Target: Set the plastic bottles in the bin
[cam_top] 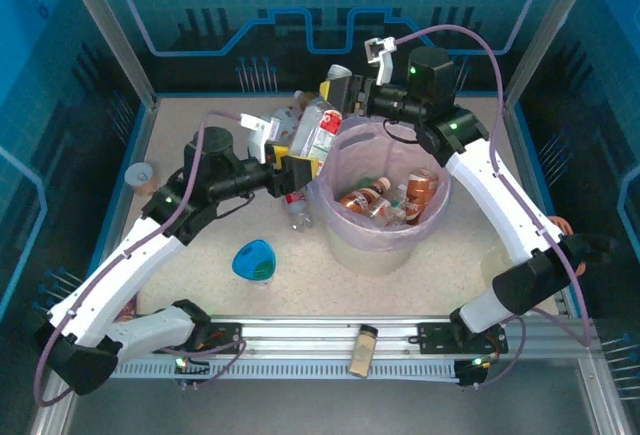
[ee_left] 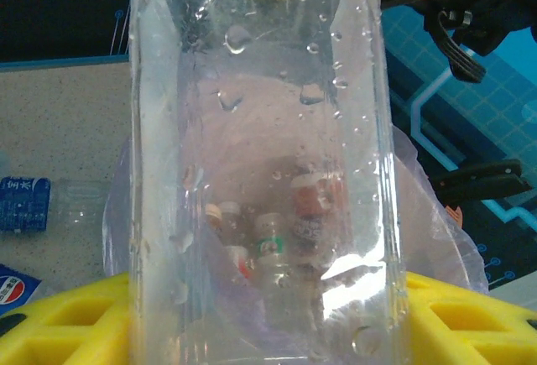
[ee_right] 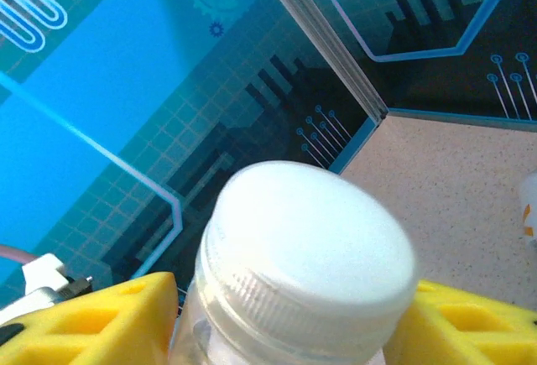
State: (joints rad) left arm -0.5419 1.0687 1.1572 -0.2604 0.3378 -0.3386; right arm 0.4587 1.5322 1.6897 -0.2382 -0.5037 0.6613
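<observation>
Progress: partway, by my judgement | bin (cam_top: 372,245): held several bottles (cam_top: 385,200) | left claw (ee_left: 268,323): clamped on clear bottle (ee_left: 260,172) beside the bin's rim | right claw (ee_right: 285,323): closing on white-capped bottle (ee_right: 310,247) behind the bin | remaining: a heap (cam_top: 287,120) behind, one stray bottle (cam_top: 297,210) on the table (cam_top: 460,270).

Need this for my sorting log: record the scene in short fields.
bin: holds several bottles
left gripper: shut on clear bottle, by the bin's left rim
right gripper: closing on white-capped bottle, beyond the bin's far rim
table: loose bottle left of bin; blue dish nearer
</observation>
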